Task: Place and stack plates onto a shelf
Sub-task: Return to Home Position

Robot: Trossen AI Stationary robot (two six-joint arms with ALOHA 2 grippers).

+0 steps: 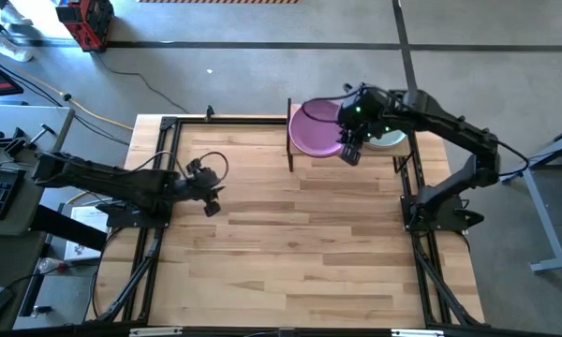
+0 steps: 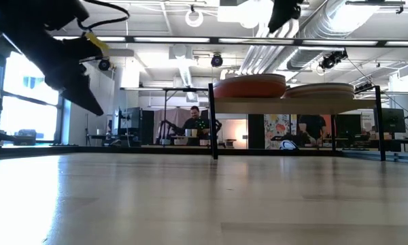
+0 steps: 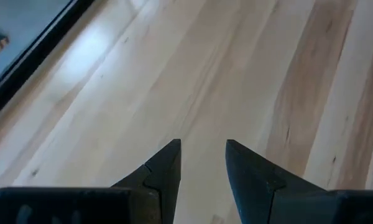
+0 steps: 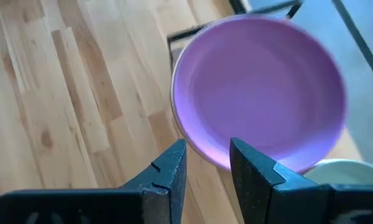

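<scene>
The shelf [image 2: 292,105] stands on thin black posts at the table's far right. Two stacks of plates rest on it. The left stack is topped by a purple plate [image 1: 317,129] [image 4: 258,93] and shows orange from the side [image 2: 250,86]. The right stack is topped by a pale plate [image 1: 391,140] [image 4: 342,171] [image 2: 319,90]. My right gripper [image 1: 349,154] [image 4: 207,146] hangs open above the near rim of the purple plate, holding nothing. My left gripper [image 1: 211,204] [image 3: 203,146] is open over bare tabletop at the left, tilted down.
Wooden planks of the tabletop [image 1: 300,253] lie bare in the middle and near side. A black frame rail [image 1: 169,126] runs along the table's edges. Beyond the table, a person [image 2: 194,119] sits in the room behind.
</scene>
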